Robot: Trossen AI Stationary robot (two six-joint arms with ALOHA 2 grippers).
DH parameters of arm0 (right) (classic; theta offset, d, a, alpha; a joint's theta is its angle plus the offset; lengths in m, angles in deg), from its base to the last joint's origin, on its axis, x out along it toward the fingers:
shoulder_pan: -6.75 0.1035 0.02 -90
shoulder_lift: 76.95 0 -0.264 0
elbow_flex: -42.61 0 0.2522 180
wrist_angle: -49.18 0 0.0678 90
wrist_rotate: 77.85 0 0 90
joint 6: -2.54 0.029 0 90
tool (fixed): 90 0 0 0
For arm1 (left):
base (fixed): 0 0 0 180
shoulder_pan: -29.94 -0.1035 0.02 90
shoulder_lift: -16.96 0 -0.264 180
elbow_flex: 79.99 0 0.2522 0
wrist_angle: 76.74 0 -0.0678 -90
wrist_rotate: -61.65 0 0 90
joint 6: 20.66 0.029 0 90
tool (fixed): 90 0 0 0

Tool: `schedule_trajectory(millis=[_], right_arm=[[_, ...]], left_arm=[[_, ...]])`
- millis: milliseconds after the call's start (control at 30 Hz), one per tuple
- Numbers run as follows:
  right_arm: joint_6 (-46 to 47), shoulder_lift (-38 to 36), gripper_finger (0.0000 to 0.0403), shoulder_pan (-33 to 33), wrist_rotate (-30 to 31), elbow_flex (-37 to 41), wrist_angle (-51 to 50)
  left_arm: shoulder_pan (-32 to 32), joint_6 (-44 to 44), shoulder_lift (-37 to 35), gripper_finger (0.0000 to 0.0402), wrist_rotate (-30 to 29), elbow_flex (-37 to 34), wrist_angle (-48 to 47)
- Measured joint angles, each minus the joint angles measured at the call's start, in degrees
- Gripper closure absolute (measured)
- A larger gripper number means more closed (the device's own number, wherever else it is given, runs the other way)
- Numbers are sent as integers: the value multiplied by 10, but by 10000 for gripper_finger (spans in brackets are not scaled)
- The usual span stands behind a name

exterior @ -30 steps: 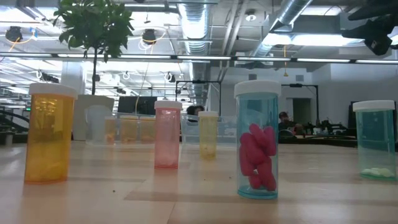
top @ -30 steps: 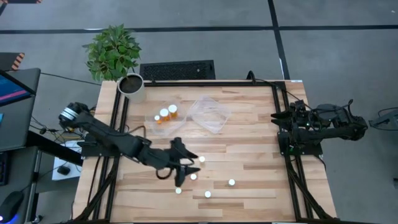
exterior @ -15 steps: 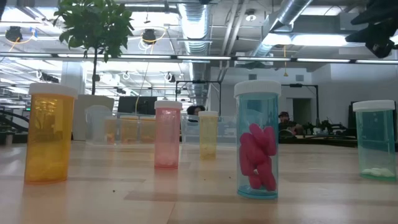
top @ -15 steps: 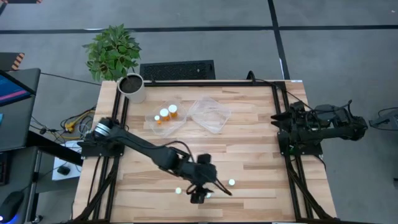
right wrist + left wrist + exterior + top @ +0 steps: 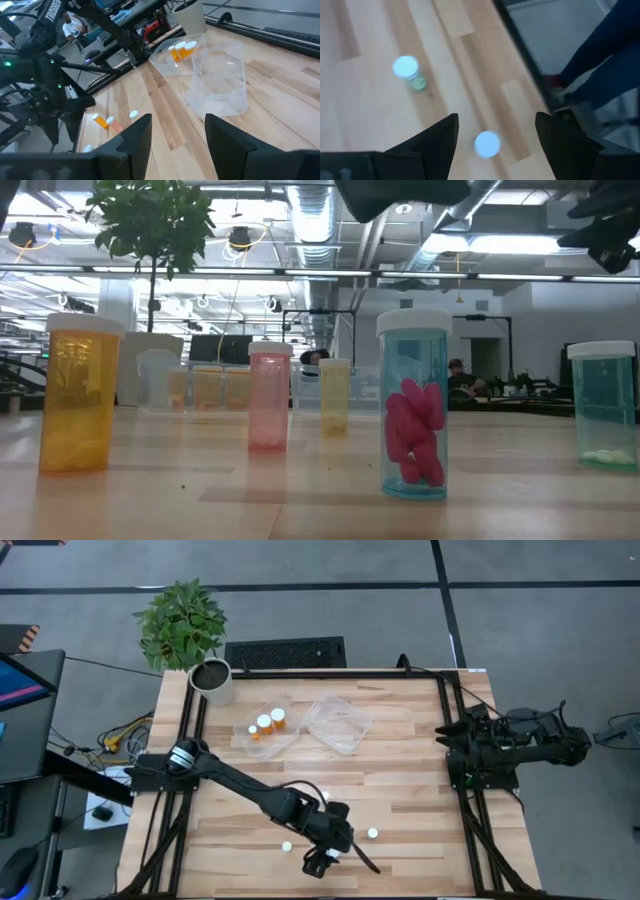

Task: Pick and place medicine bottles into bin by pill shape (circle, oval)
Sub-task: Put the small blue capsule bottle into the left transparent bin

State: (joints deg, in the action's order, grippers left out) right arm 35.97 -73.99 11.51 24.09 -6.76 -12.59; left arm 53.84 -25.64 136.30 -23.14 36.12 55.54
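a: where is the left gripper (image 5: pixel 325 860)?
b: it is low over the front part of the desk (image 5: pixel 420 750), in the middle. its fingers (image 5: pixel 440 142) are wide apart and nothing is between them.

a: what is under it?
b: a white-capped bottle (image 5: pixel 487 144) sits on the wood right below the gap. another bottle (image 5: pixel 409 71) with greenish sides stands a bit farther off.

a: where are the other medicine bottles?
b: from the low view, they stand upright on the desk. there is an orange bottle (image 5: pixel 78 393), a pink bottle (image 5: pixel 269 396), a small yellow bottle (image 5: pixel 335 395), a blue bottle with pink pills (image 5: pixel 413 404) and a blue bottle at the edge (image 5: pixel 604 405).

a: are any in a bin yet?
b: yes. three orange ones (image 5: pixel 266 724) sit in the clear tray on the left (image 5: pixel 287 740). the clear tray beside it (image 5: pixel 337 723) has no bottle in it.

a: and the right gripper (image 5: pixel 175 132)?
b: it waits at the right side of the desk, open and holding nothing.

a: anything else?
b: a plant in a white pot (image 5: pixel 212 680) stands at the back left corner.
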Motion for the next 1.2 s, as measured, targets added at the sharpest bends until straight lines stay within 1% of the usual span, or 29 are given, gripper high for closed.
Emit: schedule_trajectory(millis=[67,200,233,300,467,667,800,833,900,1000,1200], right_arm=[[0,0,208,0,0,0,0],[0,0,208,0,0,0,0],[0,0,208,0,0,0,0],[0,0,206,0,0,0,0],[1,0,206,0,0,0,0],[1,0,208,0,0,0,0],[2,0,207,0,0,0,0],[2,0,206,0,0,0,0],[2,0,205,0,0,0,0],[2,0,205,0,0,0,0],[4,0,209,0,0,0,0]], left_arm=[[1,15,0,144,-12,0,-14],[6,21,16,144,-14,2,-7],[8,15,23,144,-9,0,-19],[10,8,35,144,-3,3,-11],[12,19,36,144,-1,13,-12],[13,39,38,144,-27,4,-12],[17,39,60,144,-17,2,-16],[20,38,65,144,-14,11,-15],[26,37,66,144,-16,17,-27],[29,30,65,144,-38,18,-26],[27,32,65,154,-32,17,-32]])
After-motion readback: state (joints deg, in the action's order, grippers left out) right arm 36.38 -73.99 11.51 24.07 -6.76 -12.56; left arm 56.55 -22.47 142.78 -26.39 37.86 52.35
